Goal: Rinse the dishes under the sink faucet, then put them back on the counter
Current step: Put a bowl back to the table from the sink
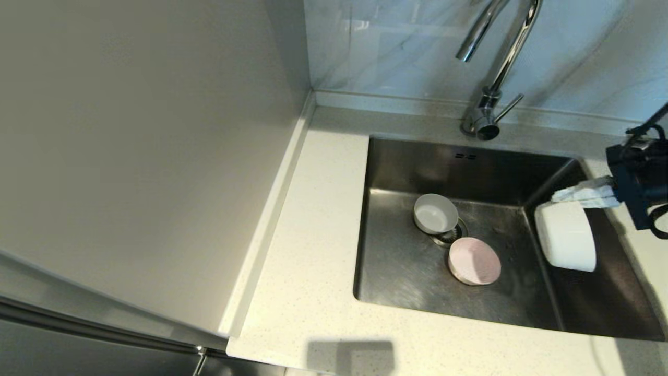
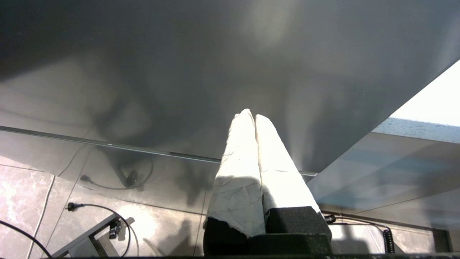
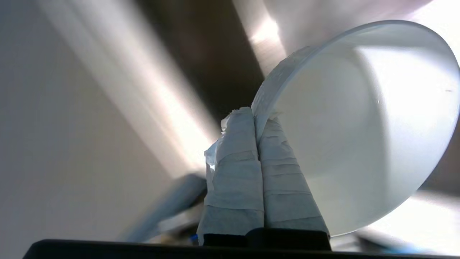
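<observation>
At center frame, the left gripper (image 2: 253, 118) points its 2 white-wrapped fingers (image 2: 240, 172), pressed together, toward a grey glossy panel (image 2: 179, 72); black cables (image 2: 104, 210) trail across marbled floor tiles (image 2: 21, 194), lower left.

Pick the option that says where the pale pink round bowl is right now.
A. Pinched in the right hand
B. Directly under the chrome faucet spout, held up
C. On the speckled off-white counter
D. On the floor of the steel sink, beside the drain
D: the pale pink round bowl lies on the floor of the brushed steel sink next to the drain, while the right hand pinches a white bowl instead.
</observation>
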You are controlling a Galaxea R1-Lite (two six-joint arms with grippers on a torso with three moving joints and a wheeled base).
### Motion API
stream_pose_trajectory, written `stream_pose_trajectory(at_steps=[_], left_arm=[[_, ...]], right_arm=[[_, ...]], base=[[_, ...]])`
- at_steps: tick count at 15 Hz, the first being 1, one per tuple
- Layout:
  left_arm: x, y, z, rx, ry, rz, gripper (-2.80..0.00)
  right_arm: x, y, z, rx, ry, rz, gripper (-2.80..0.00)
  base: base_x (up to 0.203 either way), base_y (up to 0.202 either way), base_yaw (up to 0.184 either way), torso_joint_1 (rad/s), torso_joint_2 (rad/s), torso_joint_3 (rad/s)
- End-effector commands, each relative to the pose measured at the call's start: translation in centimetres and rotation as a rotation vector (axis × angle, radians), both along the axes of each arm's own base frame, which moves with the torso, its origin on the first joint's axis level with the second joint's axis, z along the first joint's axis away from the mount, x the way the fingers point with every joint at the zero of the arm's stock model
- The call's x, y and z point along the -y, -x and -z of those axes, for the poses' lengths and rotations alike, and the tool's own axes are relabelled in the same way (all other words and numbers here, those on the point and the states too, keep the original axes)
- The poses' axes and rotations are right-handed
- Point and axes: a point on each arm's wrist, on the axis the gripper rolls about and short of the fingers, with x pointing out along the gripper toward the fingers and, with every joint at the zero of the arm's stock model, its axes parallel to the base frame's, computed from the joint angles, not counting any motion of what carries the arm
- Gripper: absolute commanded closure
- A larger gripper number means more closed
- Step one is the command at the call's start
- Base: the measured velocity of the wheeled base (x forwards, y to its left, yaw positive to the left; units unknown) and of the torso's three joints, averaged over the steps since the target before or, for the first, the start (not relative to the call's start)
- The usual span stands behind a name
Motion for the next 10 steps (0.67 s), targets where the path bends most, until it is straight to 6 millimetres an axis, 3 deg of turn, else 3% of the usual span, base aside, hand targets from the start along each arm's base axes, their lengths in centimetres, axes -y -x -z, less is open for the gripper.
stream_pose_trajectory(at_steps=[1,4,10], left_arm=[[0.0,0.0,0.0,0.003,0.001,-0.001,0.00],[0.0,0.0,0.0,0.003,0.001,-0.001,0.00],[0.0,0.0,0.0,0.003,0.001,-0.001,0.00]], right_arm=[[3.1,0.7,0.3,0.131,0.411,-0.051,0.00],[4.7,-1.3,-1.6,0.403,0.742,-0.027,0.00],[7.5,-2.2,-1.2,0.488,1.124,-0.151,0.00]], base=[[0.000,0.000,0.000,0.000,0.00,0.000],[0.000,0.000,0.000,0.000,0.00,0.000],[0.000,0.000,0.000,0.000,0.00,0.000]])
